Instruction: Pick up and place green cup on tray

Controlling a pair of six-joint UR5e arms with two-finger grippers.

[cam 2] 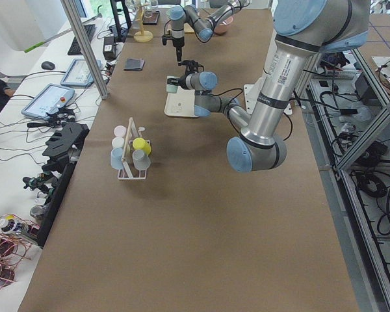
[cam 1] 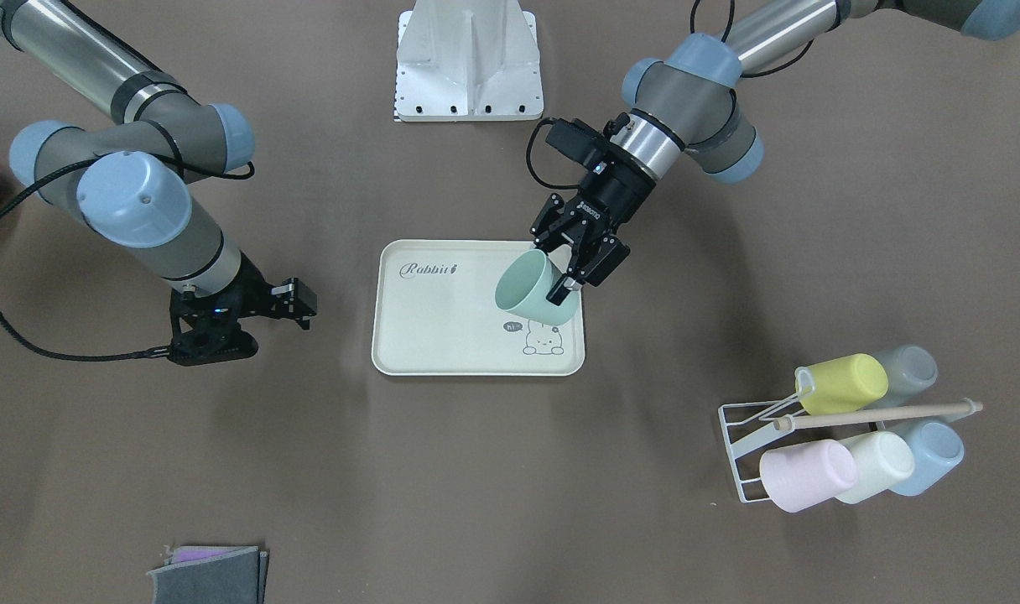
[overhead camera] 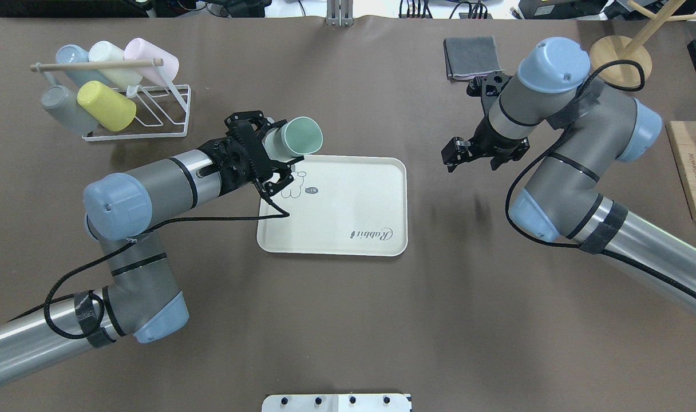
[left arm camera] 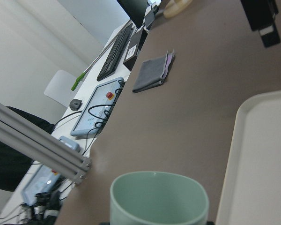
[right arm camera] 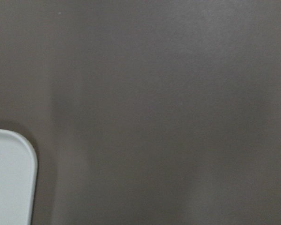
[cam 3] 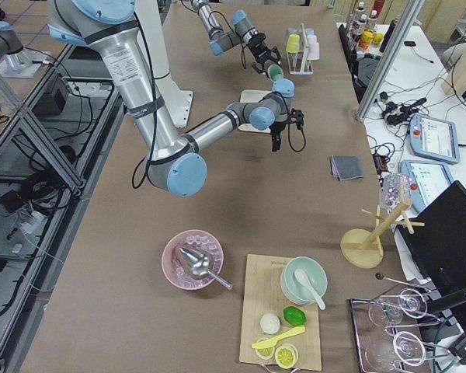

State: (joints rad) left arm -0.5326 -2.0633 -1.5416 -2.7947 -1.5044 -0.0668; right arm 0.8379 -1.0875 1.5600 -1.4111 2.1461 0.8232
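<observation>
1. Green cup [cam 1: 531, 289] is hanging in the air, tipped onto its side, over the tray's corner that carries the bunny drawing. Its open mouth is facing toward the robot's right.
2. Left gripper [cam 1: 570, 273] is clamping the cup at its base end, with the black fingers [cam 1: 560, 292] pressing on the cup wall. Nothing else is carrying the cup.
3. Cream tray [cam 1: 443, 335] is lying flat in the middle of the counter, about midway between the robot's edge and the operators' edge. The "Rabbit" script is sitting at the corner diagonally across from the bunny.
4. Right gripper [cam 1: 216, 340] is hanging fingers-down over bare counter just off the tray's right-hand end, and it is holding nothing. Its jaws are standing open, though exactly how far apart cannot be told; its wrist camera is showing only brown counter and one rounded tray corner.
5. White wire rack [cam 1: 741, 428] is standing toward the counter's operator-side corner at the robot's left end, well apart from the tray. A wooden dowel [cam 1: 887, 413] is running across its top.
6. Five cups are lying on their sides in the rack: a yellow cup [cam 1: 841, 383], a grey cup [cam 1: 908, 369], a pink cup [cam 1: 804, 476], a cream cup [cam 1: 879, 466] and a blue cup [cam 1: 934, 453].
7. Folded grey cloth [cam 1: 212, 575] is lying at the operators' edge, toward the robot's right end.
</observation>
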